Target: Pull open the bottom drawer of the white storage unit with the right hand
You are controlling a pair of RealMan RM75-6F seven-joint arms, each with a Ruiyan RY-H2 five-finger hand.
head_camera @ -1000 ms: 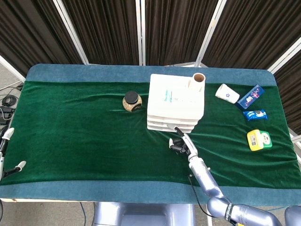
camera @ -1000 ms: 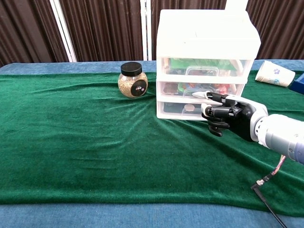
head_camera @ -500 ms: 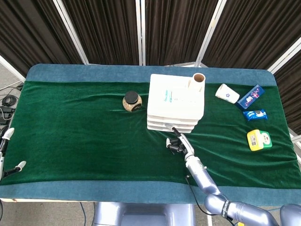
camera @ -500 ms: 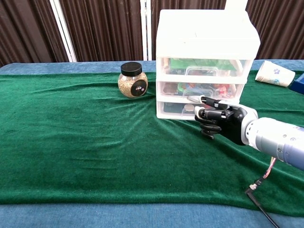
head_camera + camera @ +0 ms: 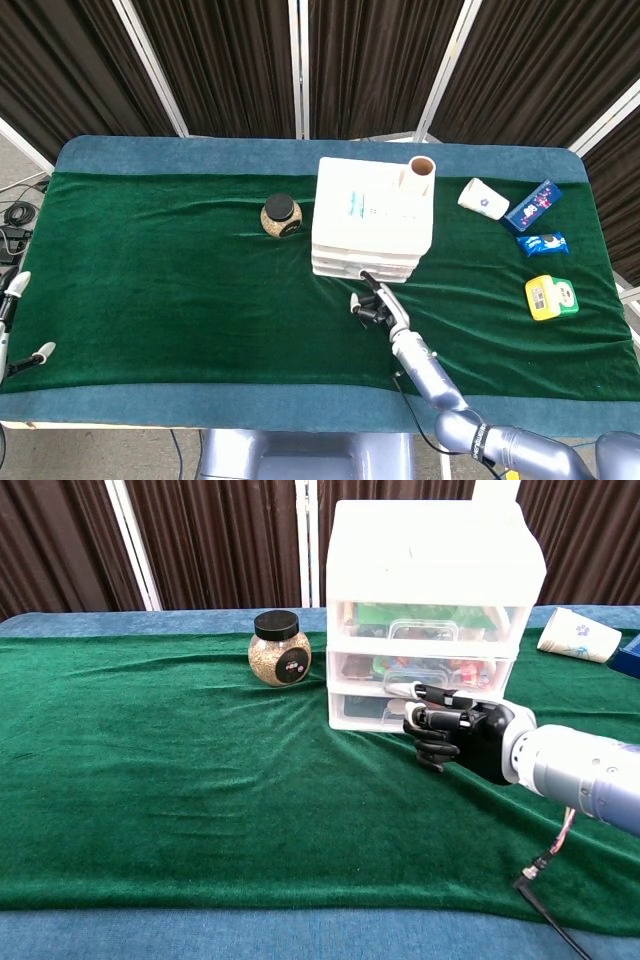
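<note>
Although the right hand (image 5: 455,736) is seen close against the front of the white storage unit (image 5: 432,610), whether its curled fingers (image 5: 432,718) actually hook the bottom drawer (image 5: 375,710) cannot be told, since the drawer's handle is hidden behind them. Of the left hand (image 5: 12,325), only pale fingertips at the frame edge are shown, apparently spread apart and holding nothing. The drawer sits just beyond the right hand's fingertips, and the contents of the unit are blurred through its translucent fronts. A green cloth (image 5: 180,780) over a blue-edged table is laid beneath the hand, with dark curtains (image 5: 220,60) behind. A grain-filled jar (image 5: 278,648) stands beyond and to the left of the right hand, its label unreadable; a paper cup (image 5: 580,636) lies tipped to the right.
</note>
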